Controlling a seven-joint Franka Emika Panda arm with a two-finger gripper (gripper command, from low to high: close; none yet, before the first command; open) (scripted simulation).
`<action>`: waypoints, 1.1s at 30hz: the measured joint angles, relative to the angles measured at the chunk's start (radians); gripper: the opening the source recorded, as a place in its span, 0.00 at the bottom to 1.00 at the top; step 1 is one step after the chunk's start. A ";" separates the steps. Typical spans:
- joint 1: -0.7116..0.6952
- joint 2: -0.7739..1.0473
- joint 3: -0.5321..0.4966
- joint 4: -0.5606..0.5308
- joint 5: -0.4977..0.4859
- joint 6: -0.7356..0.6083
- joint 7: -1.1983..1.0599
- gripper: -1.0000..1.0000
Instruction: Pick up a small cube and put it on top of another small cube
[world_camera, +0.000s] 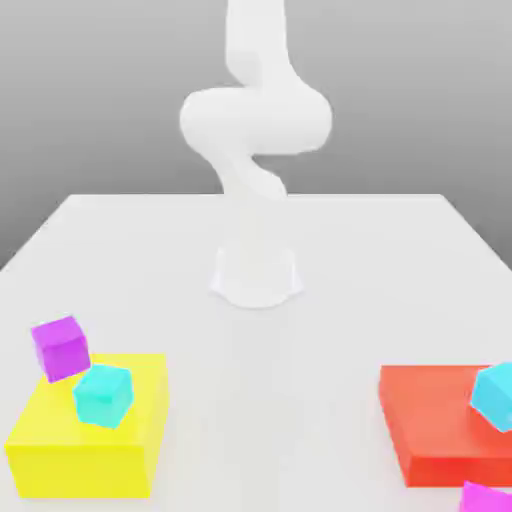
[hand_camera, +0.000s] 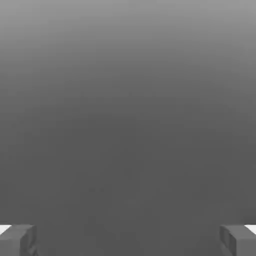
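**Two little cubes wait while the gripper stands wide open**

While the white arm stands tall at the back of the table, the gripper holds nothing. In the hand view its two grey fingertips sit far apart, one at each side, so the jaws are wide open.

On the exterior view's left sits a big yellow block. The small purple cube is at its far corner, tipped a bit. I cannot tell if it rests on the block or just behind it. The small blue-green cube is on top of the yellow block, close beside the purple one, and it looks tipped too.

On the exterior view's right is a big red block. Another blue-green cube sits at its edge, and a bit of another purple cube peeks in below it.

I think the purple cube will be light and hard. It will not squash. It looks shiny, so it may be slippery and could slide out of a weak pinch. The best place to hold it is on two flat sides that face away from each other, near the middle, not on the corners. Because it is tipped, the gripper may need to turn to match its sides. The blue-green cube is so close that a finger could bump it.
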 joint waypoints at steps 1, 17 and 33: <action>-0.013 0.039 0.024 0.006 -0.012 0.005 0.031 0.50; -0.094 0.623 0.298 0.094 -0.279 0.080 0.545 0.50; 0.049 1.139 0.332 0.167 -0.339 0.205 0.920 0.50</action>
